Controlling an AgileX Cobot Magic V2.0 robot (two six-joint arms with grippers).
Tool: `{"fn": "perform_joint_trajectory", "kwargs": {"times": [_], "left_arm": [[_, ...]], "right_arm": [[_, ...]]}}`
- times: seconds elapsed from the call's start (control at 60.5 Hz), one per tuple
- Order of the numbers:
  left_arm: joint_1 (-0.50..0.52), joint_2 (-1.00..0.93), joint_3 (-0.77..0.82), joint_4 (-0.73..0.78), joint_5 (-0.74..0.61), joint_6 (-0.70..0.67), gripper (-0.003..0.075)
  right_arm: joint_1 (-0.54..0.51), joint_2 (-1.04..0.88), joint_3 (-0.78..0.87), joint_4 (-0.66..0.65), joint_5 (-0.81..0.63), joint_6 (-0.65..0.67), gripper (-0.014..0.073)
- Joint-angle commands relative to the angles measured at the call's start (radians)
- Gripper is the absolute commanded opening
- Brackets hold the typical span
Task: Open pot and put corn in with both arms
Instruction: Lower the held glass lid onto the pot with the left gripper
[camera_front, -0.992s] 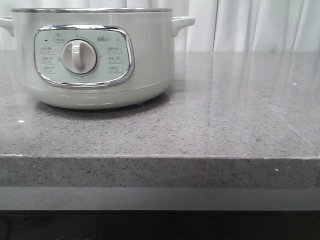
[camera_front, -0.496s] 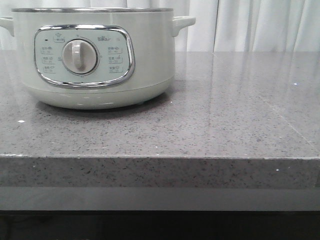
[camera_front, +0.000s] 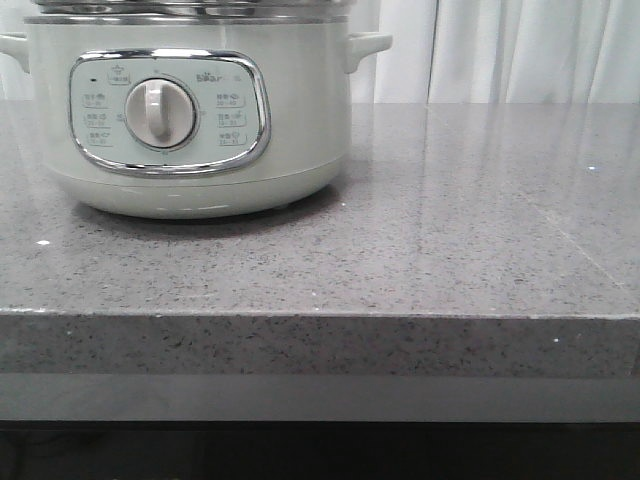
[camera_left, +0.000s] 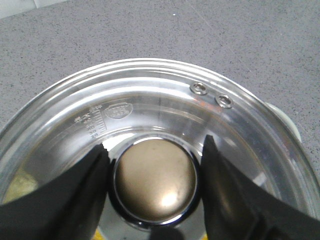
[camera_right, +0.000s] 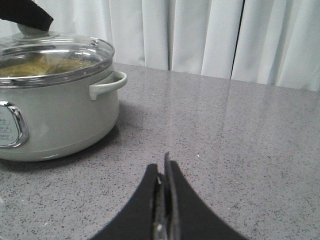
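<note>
The pale grey-green pot (camera_front: 300, 130) stands at the back left of the counter, dial facing me. Its glass lid (camera_right: 55, 52) with a steel rim lies on the pot's rim. My left gripper (camera_left: 156, 145) is over the lid (camera_left: 150, 92), its black fingers (camera_left: 85, 185) pressed against both sides of the brass-coloured knob (camera_left: 155, 180). Yellow corn (camera_right: 35, 64) shows dimly through the glass, inside the pot (camera_right: 60, 115). My right gripper (camera_right: 164, 172) hovers well above the counter to the right of the pot, shut with nothing in it.
Grey speckled stone counter (camera_front: 450, 220) runs to a front edge (camera_front: 320, 315). White curtains (camera_right: 210, 35) hang behind it. The pot's side handle (camera_right: 107, 84) sticks out toward my right gripper.
The glass lid has come across into the front view and now lies along the pot's top rim, where only the bare steel rim showed before.
</note>
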Motion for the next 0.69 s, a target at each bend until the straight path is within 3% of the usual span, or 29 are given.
{"fn": "perform_joint_trajectory", "kwargs": {"times": [0.0, 0.678], "left_arm": [[-0.006, -0.041, -0.046, -0.025, -0.124, 0.001, 0.0262], [0.036, -0.042, -0.046, -0.019, -0.029, 0.001, 0.0262]], "right_arm": [[-0.003, 0.005, -0.025, -0.005, -0.084, -0.008, -0.0064], [-0.003, 0.005, -0.025, -0.005, -0.083, -0.008, -0.0064]]}}
